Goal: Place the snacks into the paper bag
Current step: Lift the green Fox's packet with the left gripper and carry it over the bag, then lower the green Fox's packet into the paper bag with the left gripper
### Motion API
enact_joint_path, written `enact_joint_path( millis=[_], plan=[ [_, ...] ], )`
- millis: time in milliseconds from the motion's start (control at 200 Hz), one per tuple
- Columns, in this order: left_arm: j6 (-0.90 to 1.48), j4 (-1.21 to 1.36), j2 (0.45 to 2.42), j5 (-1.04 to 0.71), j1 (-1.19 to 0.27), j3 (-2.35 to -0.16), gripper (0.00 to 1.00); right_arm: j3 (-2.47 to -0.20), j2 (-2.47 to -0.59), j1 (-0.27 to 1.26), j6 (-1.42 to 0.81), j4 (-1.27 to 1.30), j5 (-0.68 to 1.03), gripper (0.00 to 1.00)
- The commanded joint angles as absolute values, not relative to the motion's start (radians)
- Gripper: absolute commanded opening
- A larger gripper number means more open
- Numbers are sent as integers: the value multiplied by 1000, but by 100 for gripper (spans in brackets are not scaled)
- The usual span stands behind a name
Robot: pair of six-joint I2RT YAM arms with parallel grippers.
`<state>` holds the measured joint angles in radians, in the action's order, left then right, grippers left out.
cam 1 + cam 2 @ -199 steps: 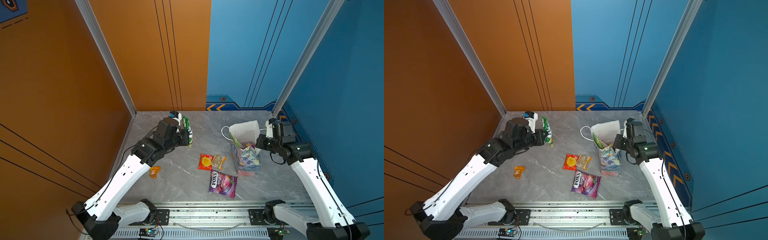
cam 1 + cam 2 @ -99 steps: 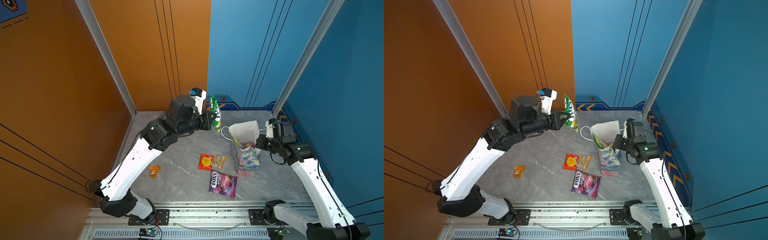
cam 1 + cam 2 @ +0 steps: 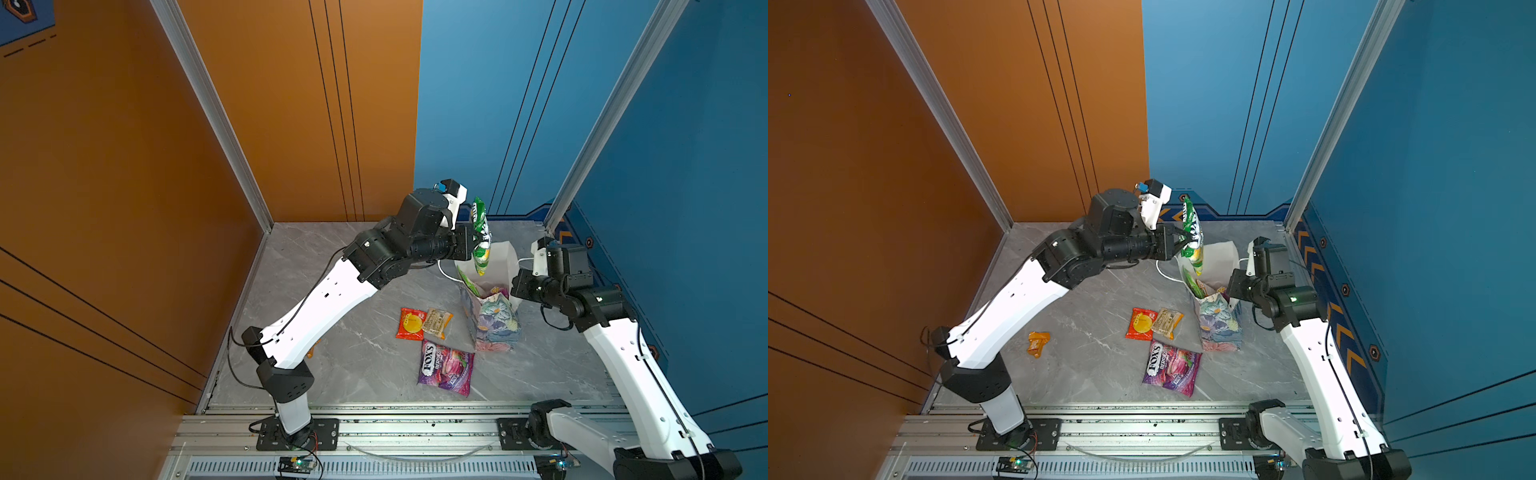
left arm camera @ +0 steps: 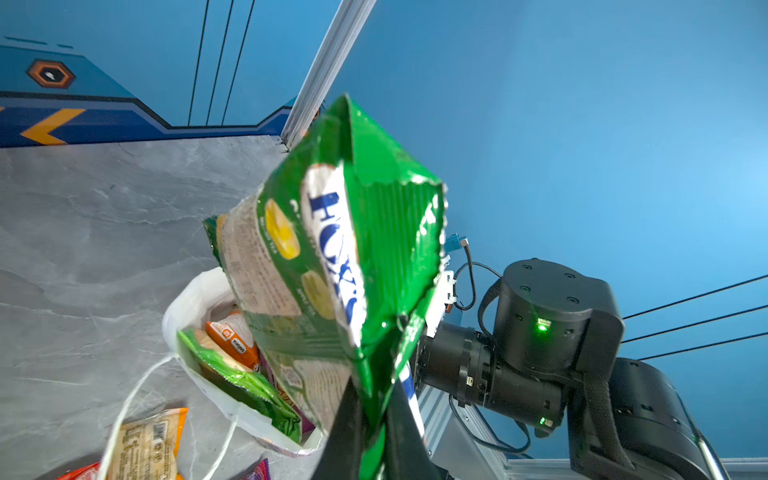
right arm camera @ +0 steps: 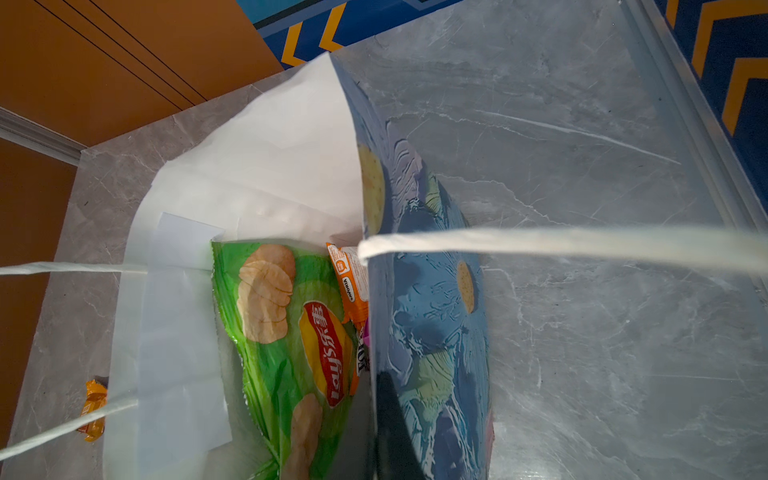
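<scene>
My left gripper [image 3: 478, 244] [image 4: 376, 415] is shut on the side edge of a small green Fox's packet [image 3: 481, 232] [image 4: 332, 257], which hangs just above the mouth of the flowered paper bag [image 3: 494, 324] [image 3: 1219, 328]. On the bag's right wall [image 5: 428, 291] my right gripper [image 3: 513, 291] [image 5: 376, 436] is shut, one finger inside and one outside. Inside the bag lie a large green chip bag [image 5: 291, 332] and an orange packet [image 5: 349, 282]. A red packet with a yellow circle [image 3: 410, 324], a tan bar [image 3: 436, 322] and a purple packet [image 3: 445, 368] lie left of the bag.
A small orange packet [image 3: 1038, 343] lies on the grey table at the left, by the left arm's base link. The bag's white cord handles [image 5: 540, 245] hang over both sides. Orange and blue walls close the table on three sides.
The left arm has lifted the green packet from the back left of the table and carried it right, to above the bag's mouth. The right arm has stayed still.
</scene>
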<state>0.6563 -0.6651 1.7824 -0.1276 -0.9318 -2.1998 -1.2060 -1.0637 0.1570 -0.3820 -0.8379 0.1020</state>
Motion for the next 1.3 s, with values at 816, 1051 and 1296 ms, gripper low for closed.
enact_joint_path(
  millis=[816, 1051, 1296],
  plan=[
    [919, -251, 1909, -350, -954, -1963, 0, -1224, -1014, 162, -411, -846, 107, 0],
    [938, -235, 1922, -355, -942, -1898, 0, -1234, -1012, 156, -411, -852, 109, 0],
    [933, -315, 1977, -376, -940, -1933, 0, -1234, -1018, 155, -414, -853, 109, 0]
  ],
)
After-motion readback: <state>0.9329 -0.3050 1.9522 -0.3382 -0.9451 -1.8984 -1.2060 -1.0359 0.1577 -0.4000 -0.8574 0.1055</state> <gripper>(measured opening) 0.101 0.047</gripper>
